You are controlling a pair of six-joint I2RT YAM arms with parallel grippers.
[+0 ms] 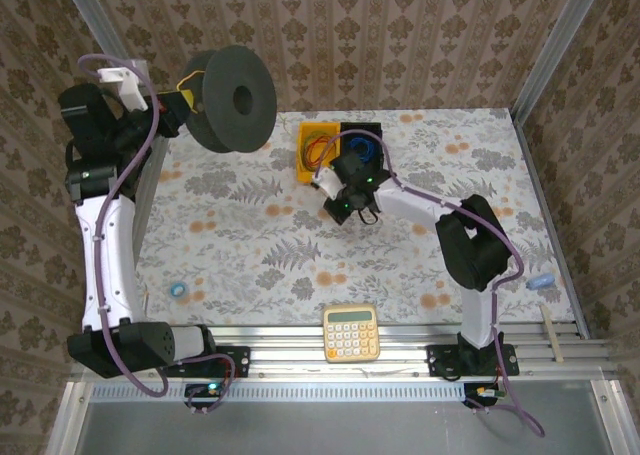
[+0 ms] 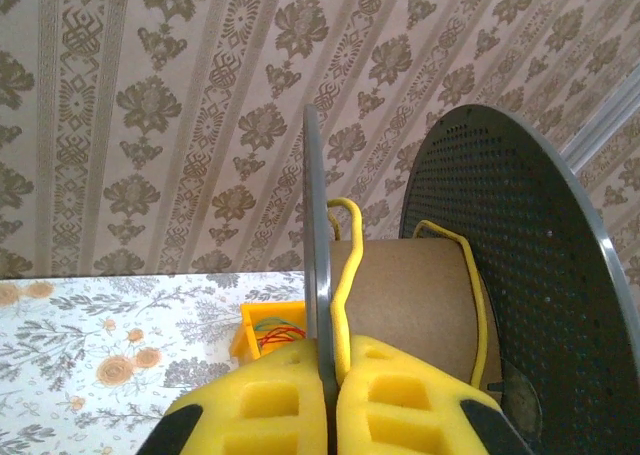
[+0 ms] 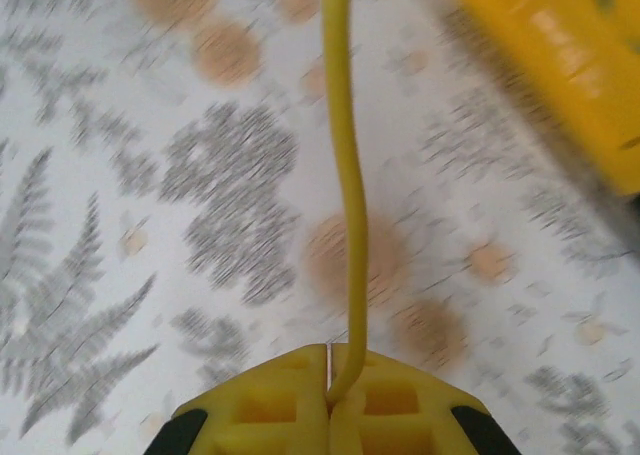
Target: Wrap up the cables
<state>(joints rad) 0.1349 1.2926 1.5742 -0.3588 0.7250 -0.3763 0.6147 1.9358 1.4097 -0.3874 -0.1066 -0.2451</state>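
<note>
Your right hand (image 3: pixel 329 370), over the middle of the surface (image 1: pixel 250 245), has its pads pressed together on the yellow cord (image 3: pixel 346 175), which runs from it toward the far side. The grip is only at the tips, so I judge that a hard pull can draw the cord out. A slack cord can fall on the surface and catch.

Just beyond, the cord passes beside the yellow tray (image 1: pixel 306 135), which holds a red-orange wire coil (image 1: pixel 318 153). The black tray (image 1: pixel 372 128) on its right holds a blue wire coil (image 1: pixel 363 146). The cord may hook a tray edge.

At the far left, your left hand (image 2: pixel 331 375) is clamped on one flange (image 2: pixel 313 225) of the black spool (image 1: pixel 228 97), raised above the surface. The few turns on its cardboard core (image 2: pixel 410 295) look loose. Without tension they can cross over.
</note>
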